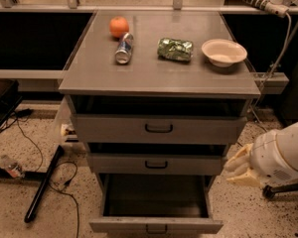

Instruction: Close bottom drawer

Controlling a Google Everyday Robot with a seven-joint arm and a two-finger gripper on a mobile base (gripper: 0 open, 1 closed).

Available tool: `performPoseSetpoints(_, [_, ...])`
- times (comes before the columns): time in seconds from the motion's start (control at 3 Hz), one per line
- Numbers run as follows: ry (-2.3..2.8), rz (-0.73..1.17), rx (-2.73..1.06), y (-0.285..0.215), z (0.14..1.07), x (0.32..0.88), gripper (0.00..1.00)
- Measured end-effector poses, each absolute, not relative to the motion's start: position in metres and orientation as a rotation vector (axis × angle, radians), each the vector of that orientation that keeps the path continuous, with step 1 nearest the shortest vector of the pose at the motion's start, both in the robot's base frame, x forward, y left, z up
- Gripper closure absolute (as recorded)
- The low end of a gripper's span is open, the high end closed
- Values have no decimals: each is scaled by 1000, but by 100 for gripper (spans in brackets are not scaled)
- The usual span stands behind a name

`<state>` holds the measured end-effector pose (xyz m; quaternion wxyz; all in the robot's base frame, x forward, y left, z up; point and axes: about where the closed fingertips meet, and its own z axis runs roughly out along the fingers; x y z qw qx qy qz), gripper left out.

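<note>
The bottom drawer (155, 226) of the grey cabinet is pulled far out, its dark inside showing, with a small black bar handle on its slim front panel at the frame's lower edge. The middle drawer (156, 163) and the upper drawer (159, 128) stand slightly out. My gripper (237, 169), cream-coloured on a white arm, is at the right of the cabinet, level with the middle drawer and just beside its right end, above and to the right of the bottom drawer.
On the cabinet top (89, 73) lie an orange (119, 26), a tipped can (123, 48), a green bag (175, 49) and a white bowl (223, 52). Cables and a black bar (42, 185) lie on the speckled floor at left. A chair base (283, 188) stands at right.
</note>
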<state>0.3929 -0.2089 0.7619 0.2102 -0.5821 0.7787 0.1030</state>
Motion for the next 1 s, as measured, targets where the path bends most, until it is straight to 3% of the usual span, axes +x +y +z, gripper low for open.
performPoseSetpoints(0.33, [2168, 319, -1613, -207, 753, 393, 88])
performPoseSetpoints(0.67, [2168, 319, -1613, -207, 753, 394, 100])
performPoseSetpoints(1.0, [2183, 383, -1547, -203, 712, 398, 100])
